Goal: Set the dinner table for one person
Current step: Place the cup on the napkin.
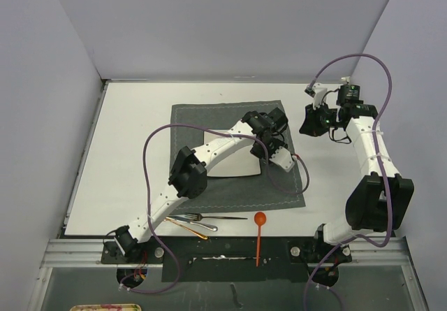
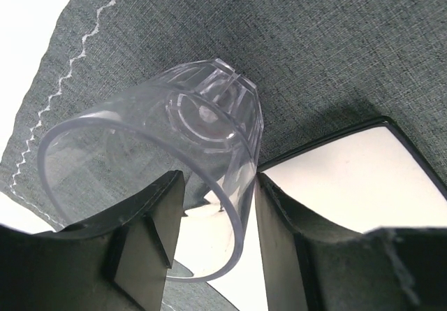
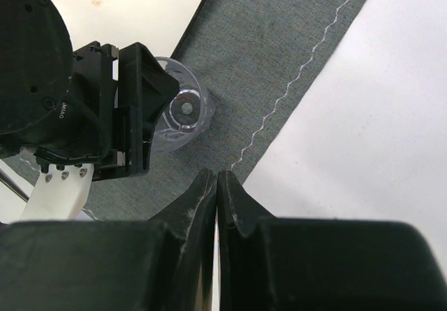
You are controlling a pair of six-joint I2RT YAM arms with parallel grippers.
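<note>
My left claw (image 2: 220,206) is letting go of the clear cup (image 2: 174,136) over the grey mat (image 2: 335,45), beside the white plate (image 2: 349,178). My right claw (image 3: 217,185) is pinched closed, empty.

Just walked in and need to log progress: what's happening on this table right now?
The left gripper is letting go of a clear plastic cup, tilted over the grey placemat, just beside a corner of the square plate. The right gripper is shut and empty, hanging near the placemat's right edge. A fork and an orange spoon lie on the dinner table near the arm bases.
</note>
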